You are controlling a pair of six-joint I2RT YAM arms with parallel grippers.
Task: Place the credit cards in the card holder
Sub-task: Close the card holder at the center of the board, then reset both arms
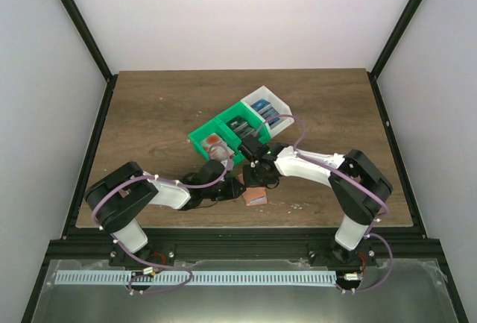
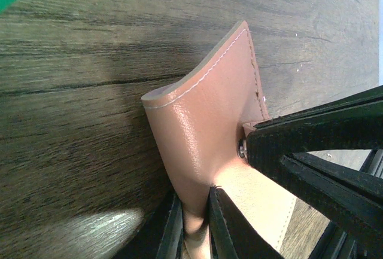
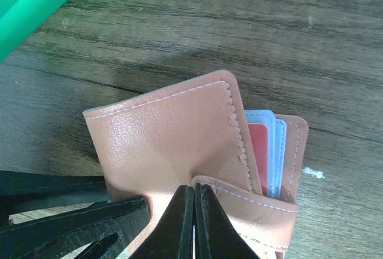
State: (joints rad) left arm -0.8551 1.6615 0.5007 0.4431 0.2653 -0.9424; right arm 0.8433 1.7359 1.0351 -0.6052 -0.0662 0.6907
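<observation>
Salmon leather card holder (image 3: 161, 139), credit cards (image 3: 258, 151) tucked inside: your left tool (image 2: 194, 223) pinches it, right tool (image 3: 193, 196) pressed together.

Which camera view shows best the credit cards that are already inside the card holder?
The right wrist view: red and light blue credit cards peek from the card holder. The left wrist view shows only its leather outside; the top view shows it too small.

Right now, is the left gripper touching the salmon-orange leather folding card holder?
Touching. The left wrist view shows it: the left gripper has both fingers closed on a flap of the card holder, with the leather pinched between them and no gap.
</observation>
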